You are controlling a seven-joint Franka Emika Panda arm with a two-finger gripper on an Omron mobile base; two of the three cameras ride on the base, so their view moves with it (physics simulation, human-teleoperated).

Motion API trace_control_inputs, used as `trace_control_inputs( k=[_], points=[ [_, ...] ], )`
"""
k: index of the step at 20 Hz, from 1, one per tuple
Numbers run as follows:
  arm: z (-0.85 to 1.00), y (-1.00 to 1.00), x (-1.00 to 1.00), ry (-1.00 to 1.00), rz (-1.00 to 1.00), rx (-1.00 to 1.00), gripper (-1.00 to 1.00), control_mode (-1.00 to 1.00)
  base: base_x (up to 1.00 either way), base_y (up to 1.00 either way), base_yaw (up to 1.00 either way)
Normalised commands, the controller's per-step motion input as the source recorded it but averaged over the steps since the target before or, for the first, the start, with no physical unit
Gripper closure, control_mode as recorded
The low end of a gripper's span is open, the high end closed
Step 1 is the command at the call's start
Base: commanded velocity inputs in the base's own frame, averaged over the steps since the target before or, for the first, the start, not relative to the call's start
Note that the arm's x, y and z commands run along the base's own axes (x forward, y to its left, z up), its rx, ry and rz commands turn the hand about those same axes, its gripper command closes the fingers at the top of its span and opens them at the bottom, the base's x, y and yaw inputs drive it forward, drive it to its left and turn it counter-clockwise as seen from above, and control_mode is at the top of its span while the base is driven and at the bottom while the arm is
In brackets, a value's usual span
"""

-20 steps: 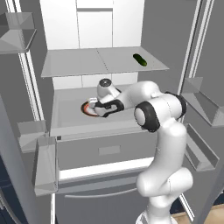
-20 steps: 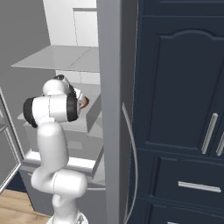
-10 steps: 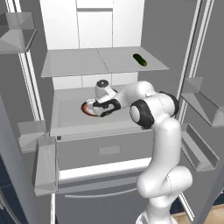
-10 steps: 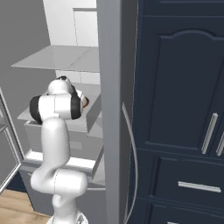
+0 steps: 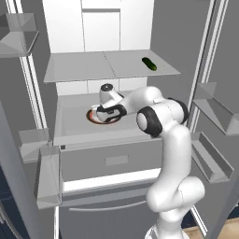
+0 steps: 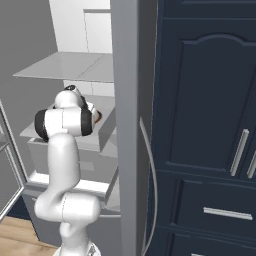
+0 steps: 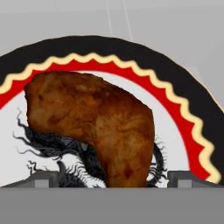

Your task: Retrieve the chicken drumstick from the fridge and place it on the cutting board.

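Brown drumstick [image 7: 98, 127] lies ungrasped on its plate [image 7: 192, 127] in the fridge [image 5: 121, 32], jaws wide astride it; grasp, lift-out and transfer remain.

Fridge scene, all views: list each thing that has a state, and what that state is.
fridge: doors open.
chicken drumstick: lying on the plate, not gripped.
plate: flat on the fridge shelf.
gripper: open, astride the drumstick.
green vegetable: lying on the upper shelf.
drawer: closed.
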Motion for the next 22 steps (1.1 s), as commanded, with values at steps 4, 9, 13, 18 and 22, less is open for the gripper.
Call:
trace_control_inputs(
  k=[4, 9, 13, 18, 22],
  points=[
    [-0.26, 0.0, 0.0, 0.0, 0.0, 0.03, 1.0, -1.0, 0.0, 0.0, 0.0],
    [-0.31, 0.0, -0.01, 0.0, 0.0, 0.06, 1.0, -1.0, 0.0, 0.0, 0.0],
    [-0.11, 0.0, 0.0, -0.02, 0.0, 0.01, 1.0, -1.0, 0.0, 0.0, 0.0],
    [-0.2, -0.02, 0.0, -0.14, 0.0, 0.0, 1.0, -1.0, 0.0, 0.0, 0.0],
    [-0.01, 0.0, -0.03, -0.22, 0.0, 0.0, 1.0, -1.0, 0.0, 0.0, 0.0]
  ],
)
